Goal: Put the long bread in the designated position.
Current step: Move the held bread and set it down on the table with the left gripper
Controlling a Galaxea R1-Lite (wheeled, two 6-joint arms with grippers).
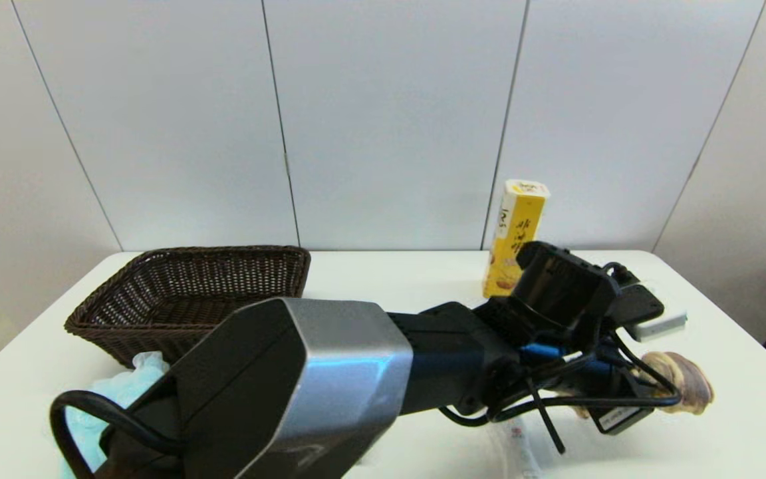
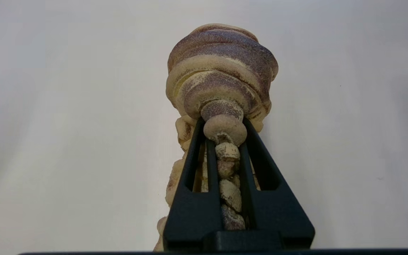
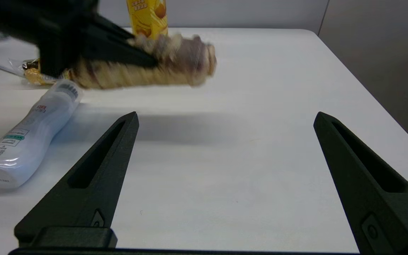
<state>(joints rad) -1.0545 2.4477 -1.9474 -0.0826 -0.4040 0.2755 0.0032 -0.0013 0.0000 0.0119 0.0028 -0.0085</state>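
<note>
A plain lab or test room: a bare white counter (image 1: pixel 423 279) stands against seamed grey wall panels (image 1: pixel 383 120), carrying staged props such as a wicker basket (image 1: pixel 190 293) at ten o'clock and a yellow carton (image 1: pixel 514 236).

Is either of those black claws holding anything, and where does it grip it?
The left gripper holds the long twisted brown-and-yellow striped bread, pinched lengthwise along its body, one rounded end sticking out. The right gripper is open, holding nothing.
</note>
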